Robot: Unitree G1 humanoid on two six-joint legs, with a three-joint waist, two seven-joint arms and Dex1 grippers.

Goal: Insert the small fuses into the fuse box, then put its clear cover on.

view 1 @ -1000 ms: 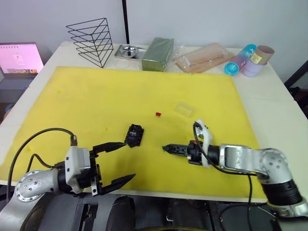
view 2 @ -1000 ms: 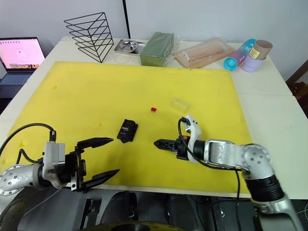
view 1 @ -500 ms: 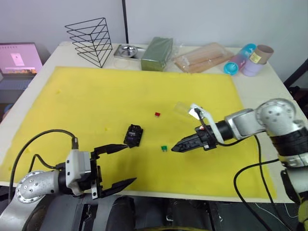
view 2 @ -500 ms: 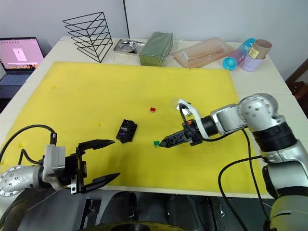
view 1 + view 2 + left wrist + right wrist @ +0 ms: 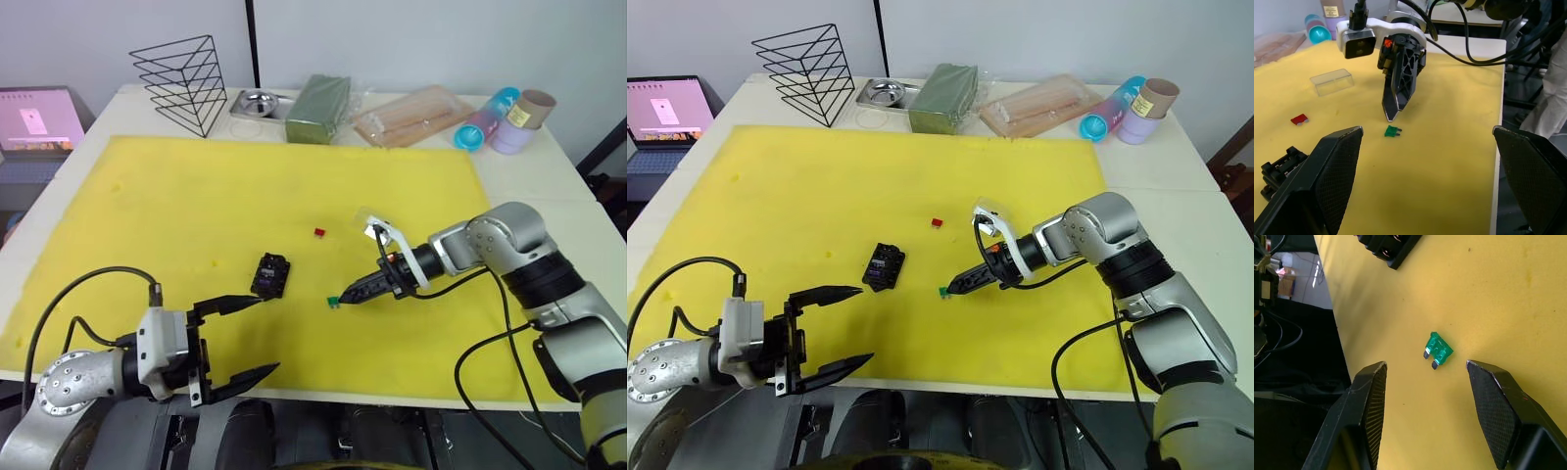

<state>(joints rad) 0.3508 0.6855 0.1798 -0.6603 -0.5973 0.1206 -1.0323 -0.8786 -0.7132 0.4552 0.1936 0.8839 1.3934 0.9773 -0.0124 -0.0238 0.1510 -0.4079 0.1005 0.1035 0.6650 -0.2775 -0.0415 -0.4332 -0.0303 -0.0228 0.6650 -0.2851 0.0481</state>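
Green fuse [image 5: 1438, 350] flat on the yellow mat [image 5: 196, 196], centre of the head views, blades bare, just off the tips of the right gripper [image 5: 1425, 377] — jaws parted around it in the right wrist view, nothing held, not touching. Probably feather-light, hard and slick, apt to skid or flip under a clumsy pinch; best taken across the plastic body's flat faces, blades left free and pointing down for the slot. Red fuse [image 5: 320, 232] alone further up the mat, well apart. Fuse box [image 5: 272, 274] left of the green one, near centre, black, a purple chip seemingly seated in it already — too small to be sure. Clear cover [image 5: 1332, 81] up-right of the red fuse, partly behind the right wrist in the head views; thin and likely slippery too. Left gripper [image 5: 235, 338] low left in frame, spread wide, empty, short of the box. Count: two loose fuses seen, one box, one cover; pale fuse not made out.
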